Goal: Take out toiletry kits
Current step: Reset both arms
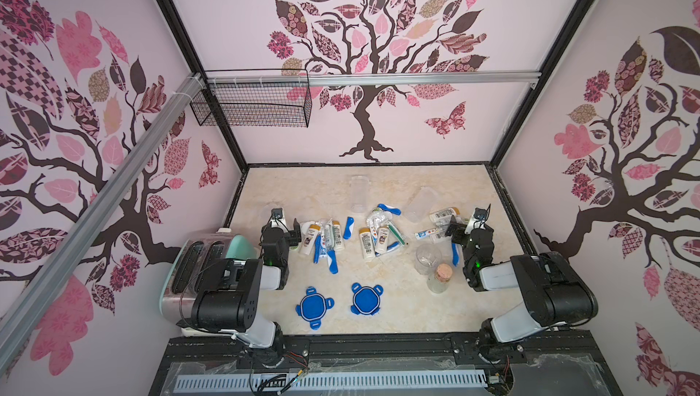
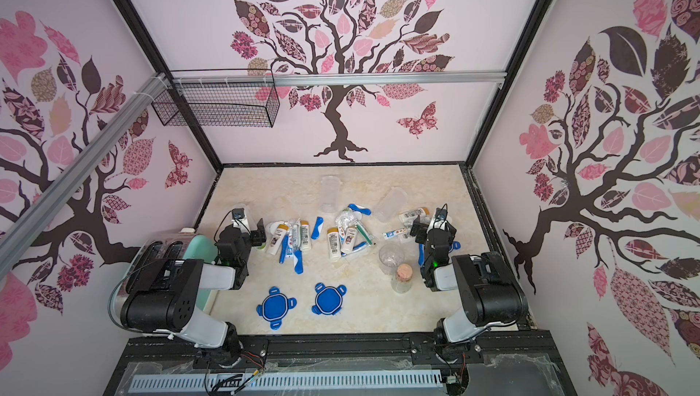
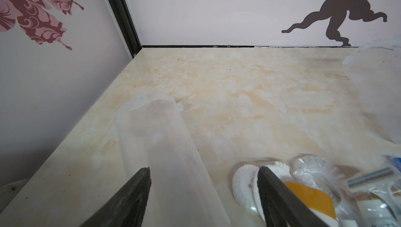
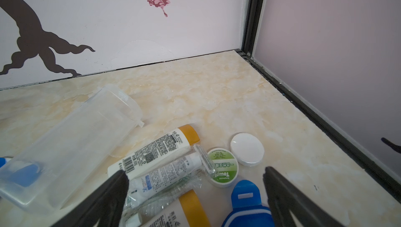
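Both arms reach forward from the black rail (image 1: 378, 343) at the near edge of the cream marbled tabletop (image 1: 409, 318). Each is bent at a raised elbow, with the wrist tipped down so its pincer sits low over the surface. The left gripper (image 3: 204, 169) stands wide, its dark fingers (image 3: 134, 193) astride a clear plastic jar (image 3: 160, 150) that lies on its side, rimmed end toward the back wall. One finger overlaps the jar's wall and the other stands apart from it, beside a small round white tub (image 3: 244, 182); nothing is clamped. The right gripper (image 4: 195, 169) is spread just as wide and holds nothing. It hovers over a white bottle with a tan cap (image 4: 156, 152), a small toothpaste tube (image 4: 165, 174), a round tub with a green label (image 4: 222, 167), a plain white disc-shaped tub (image 4: 247, 148) and a blue clip lid with a white ring. The toiletry kits (image 1: 365, 242) lie loose on the table, outside the jars, in three clusters reaching from one gripper to the other. Behind them a second clear jar (image 1: 358, 193) and a third clear jar (image 1: 418, 204) lie tipped over. An upright clear jar (image 1: 428, 257) stands just beside a cork-stoppered glass bottle (image 1: 438, 280). Two blue clip lids (image 1: 314, 305) lie flat nearer the rail, and a mint-green toaster (image 1: 197, 261) stands beside the left arm.
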Controlling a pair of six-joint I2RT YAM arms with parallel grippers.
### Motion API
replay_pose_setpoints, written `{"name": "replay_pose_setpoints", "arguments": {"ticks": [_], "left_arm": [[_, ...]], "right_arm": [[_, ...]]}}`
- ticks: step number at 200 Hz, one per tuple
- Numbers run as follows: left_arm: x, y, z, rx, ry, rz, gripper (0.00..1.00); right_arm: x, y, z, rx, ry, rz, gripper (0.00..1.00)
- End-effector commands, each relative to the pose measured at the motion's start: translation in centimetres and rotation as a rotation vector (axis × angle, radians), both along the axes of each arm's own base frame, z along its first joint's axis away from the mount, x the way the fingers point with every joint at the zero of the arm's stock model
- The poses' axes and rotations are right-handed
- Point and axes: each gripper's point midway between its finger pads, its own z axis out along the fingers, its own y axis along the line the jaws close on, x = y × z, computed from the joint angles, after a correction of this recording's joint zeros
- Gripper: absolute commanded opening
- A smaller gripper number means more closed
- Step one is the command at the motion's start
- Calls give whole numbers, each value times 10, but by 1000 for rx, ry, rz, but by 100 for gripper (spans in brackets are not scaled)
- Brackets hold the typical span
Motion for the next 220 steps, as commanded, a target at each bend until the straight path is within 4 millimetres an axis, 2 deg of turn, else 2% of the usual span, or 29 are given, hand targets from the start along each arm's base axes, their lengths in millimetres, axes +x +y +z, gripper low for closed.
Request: {"name": "replay_pose_setpoints", "arguments": {"ticks": [1, 31, 33, 34, 36, 42, 186, 220], "left_arm": [[10, 4, 0, -43, 21, -27, 83], [11, 5, -2, -59, 33, -39, 83], [11, 5, -1, -59, 32, -39, 85], [11, 5, -2, -59, 34, -39, 91], [11, 5, -2, -59, 34, -38, 96], [10, 5, -2, -60, 32, -39, 98], [9, 4, 0, -61, 26, -39, 98], [10, 4, 0, -62, 23, -40, 98]], "right_arm": [[1, -2, 0, -5, 1, -1, 100], [2, -2, 1, -4, 1, -1, 100], [2, -2, 0, -3, 3, -1, 100], [2, -2, 0, -3, 3, 0, 100], [2, -2, 1, -3, 2, -1, 100], [2, -2, 0, -3, 5, 0, 99], [0, -1, 1, -4, -1, 3, 100], [6, -2, -3, -1, 22, 5, 100]]}}
